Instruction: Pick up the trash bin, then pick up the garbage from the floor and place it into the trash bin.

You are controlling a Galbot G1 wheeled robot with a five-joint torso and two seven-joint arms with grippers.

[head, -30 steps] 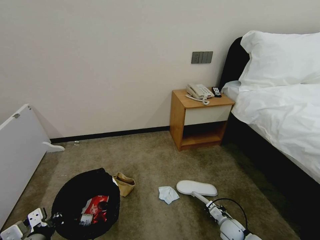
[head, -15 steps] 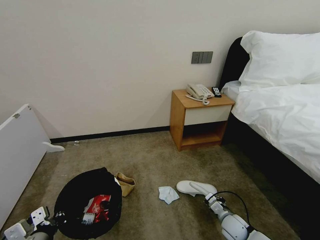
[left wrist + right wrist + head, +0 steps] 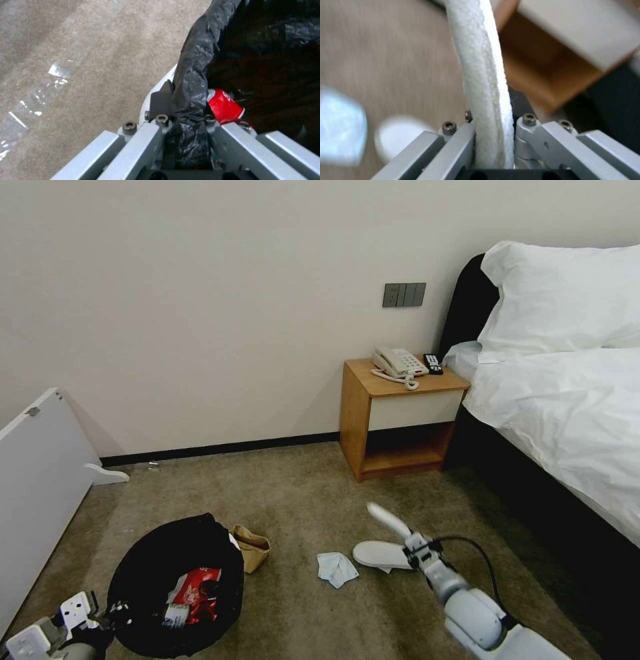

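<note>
At the lower left of the head view, the left end effector (image 3: 100,617) is clamped on the near rim of the trash bin (image 3: 175,587); in the left wrist view its two fingers pinch the fold of black bag (image 3: 191,82) over the white rim. The bin is held off the floor (image 3: 300,493) with its mouth up. Inside it lie a red-white snack packet (image 3: 193,592) and a crushed red can (image 3: 224,106) with white lettering that is too partial to read. Just beside the bin, on its right, a brown paper bag (image 3: 250,548) sits with the open end up. Further right, a crumpled white tissue (image 3: 337,569) lies on the carpet. Next, one white slipper (image 3: 381,554) lies flat, its long axis running left to right. Above it, the right end effector (image 3: 408,542) is closed on a second slipper (image 3: 389,521), which is off the floor and points up and to the upper left, edge-on between the fingers in the right wrist view. In the middle right stands a wooden nightstand (image 3: 400,413) carrying a telephone (image 3: 399,362), and the bed (image 3: 567,400) is at the right edge.
</note>
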